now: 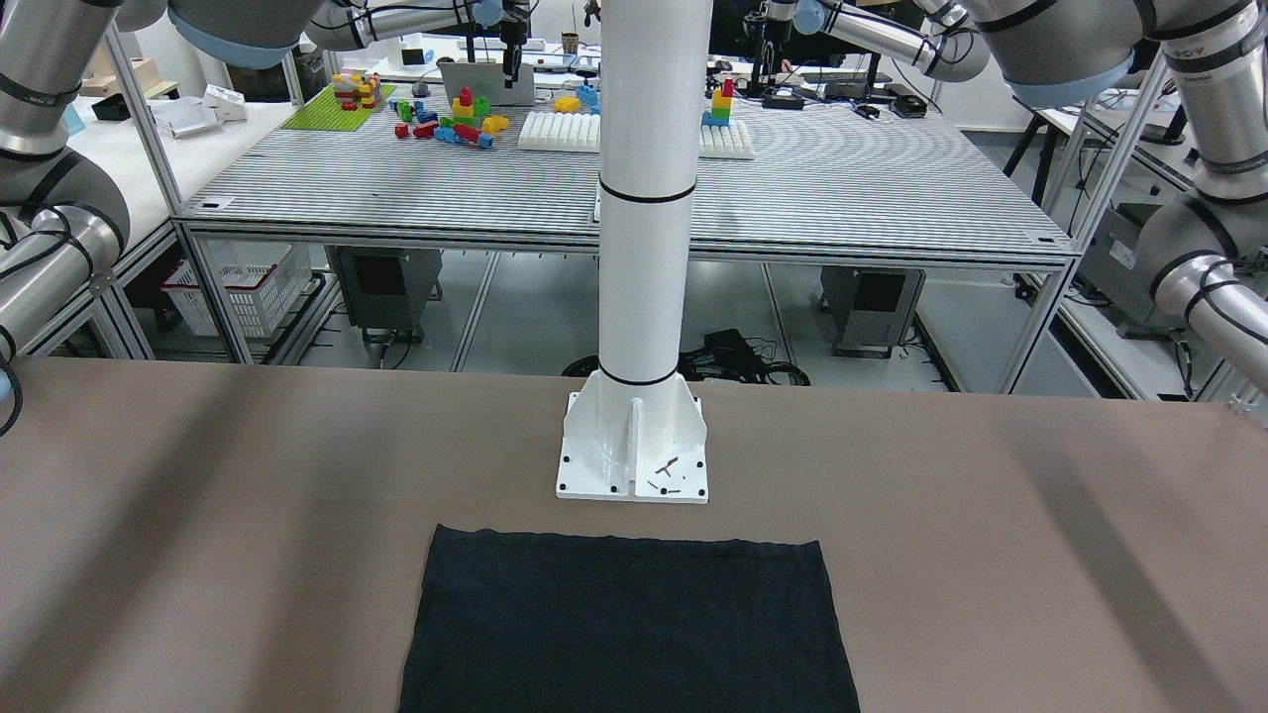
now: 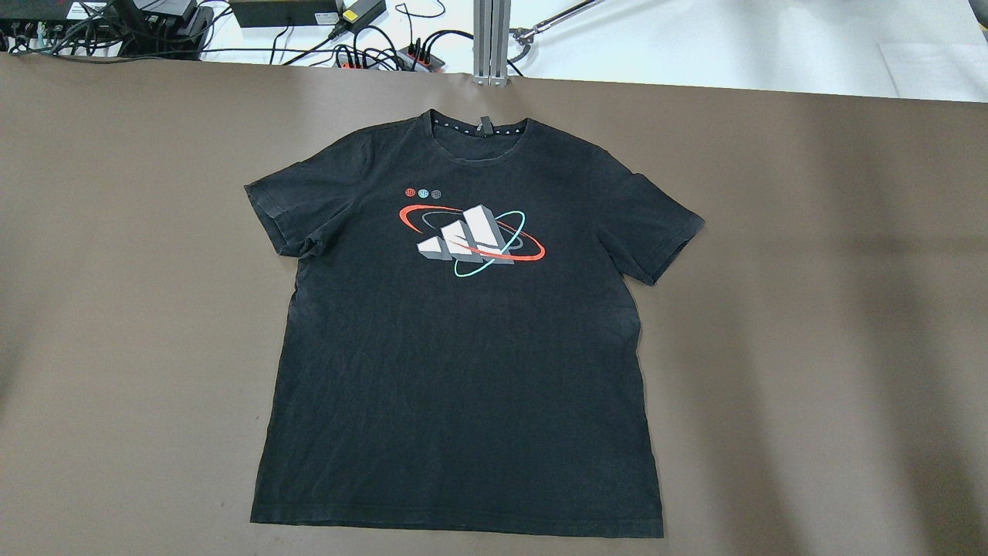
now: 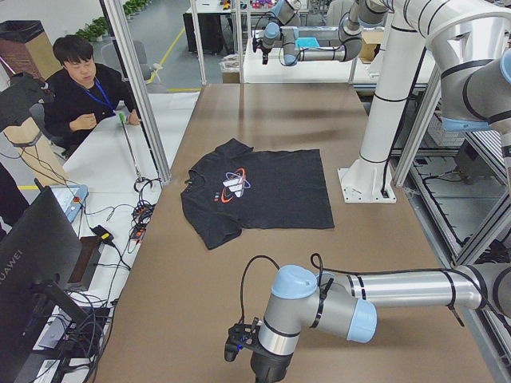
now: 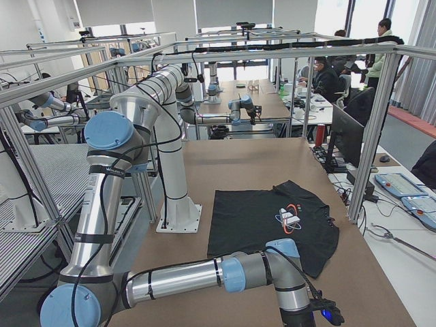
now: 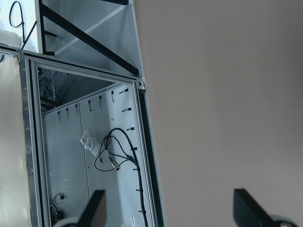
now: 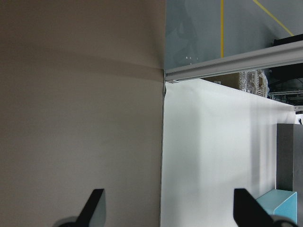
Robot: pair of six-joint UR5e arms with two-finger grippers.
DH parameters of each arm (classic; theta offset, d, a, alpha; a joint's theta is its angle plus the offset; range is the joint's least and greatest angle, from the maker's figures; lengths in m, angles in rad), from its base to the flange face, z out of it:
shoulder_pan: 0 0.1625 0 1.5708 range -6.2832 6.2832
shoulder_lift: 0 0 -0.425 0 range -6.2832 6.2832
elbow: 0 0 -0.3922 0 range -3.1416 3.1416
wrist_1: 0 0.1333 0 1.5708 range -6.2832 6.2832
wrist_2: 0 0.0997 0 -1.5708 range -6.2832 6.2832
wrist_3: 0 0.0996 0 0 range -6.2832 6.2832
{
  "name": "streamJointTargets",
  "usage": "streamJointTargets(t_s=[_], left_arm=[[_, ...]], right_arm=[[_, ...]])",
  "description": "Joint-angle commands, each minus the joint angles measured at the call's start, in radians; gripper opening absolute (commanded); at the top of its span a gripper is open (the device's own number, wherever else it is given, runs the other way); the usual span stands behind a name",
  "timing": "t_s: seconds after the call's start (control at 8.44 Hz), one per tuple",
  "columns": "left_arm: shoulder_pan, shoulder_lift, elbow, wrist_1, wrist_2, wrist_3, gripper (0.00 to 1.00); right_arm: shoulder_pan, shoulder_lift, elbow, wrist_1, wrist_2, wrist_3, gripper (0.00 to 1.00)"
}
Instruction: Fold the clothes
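Note:
A black short-sleeved T-shirt (image 2: 463,347) with a red, white and teal chest print lies flat, print up, in the middle of the brown table; its collar points away from the robot. Its hem end shows in the front-facing view (image 1: 624,624), and it also shows in the side views (image 3: 263,191) (image 4: 266,218). My left gripper (image 5: 170,208) is open and empty over the table's left end edge, far from the shirt. My right gripper (image 6: 171,208) is open and empty over the table's right end edge. Neither gripper shows in the overhead view.
The white pillar's base plate (image 1: 632,465) is bolted to the table just behind the shirt's hem. Cables and power strips (image 2: 370,54) lie past the far edge. An operator (image 3: 80,88) sits at a side desk beyond the collar.

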Motion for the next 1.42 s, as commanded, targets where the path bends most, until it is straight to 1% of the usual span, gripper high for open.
streamJointTargets(t_s=[0.0,0.47,0.59,0.71,0.95,1.19,1.3], left_arm=[[-0.001,0.003,0.011,-0.015,0.003,0.002,0.94],[0.001,0.000,0.022,-0.028,0.000,0.002,0.94],[-0.001,0.000,0.020,-0.029,-0.002,0.003,0.94],[-0.001,0.000,0.020,-0.058,-0.002,0.003,0.94],[-0.001,-0.006,0.010,-0.086,-0.005,0.000,0.94],[0.001,-0.031,0.008,-0.087,-0.003,-0.002,0.94],[0.001,-0.041,0.002,-0.087,0.000,-0.003,0.94]], right_arm=[[0.000,0.000,0.000,0.002,0.000,0.001,0.95],[0.000,0.000,0.021,0.020,-0.002,0.002,0.95],[0.000,0.000,0.034,0.020,-0.002,-0.002,0.95],[0.000,0.001,0.058,0.020,-0.002,-0.003,0.95],[-0.005,0.003,0.067,0.076,-0.002,0.002,0.95],[-0.006,-0.005,0.066,0.182,0.004,0.002,0.95],[-0.008,-0.017,0.061,0.187,0.006,0.007,0.95]])
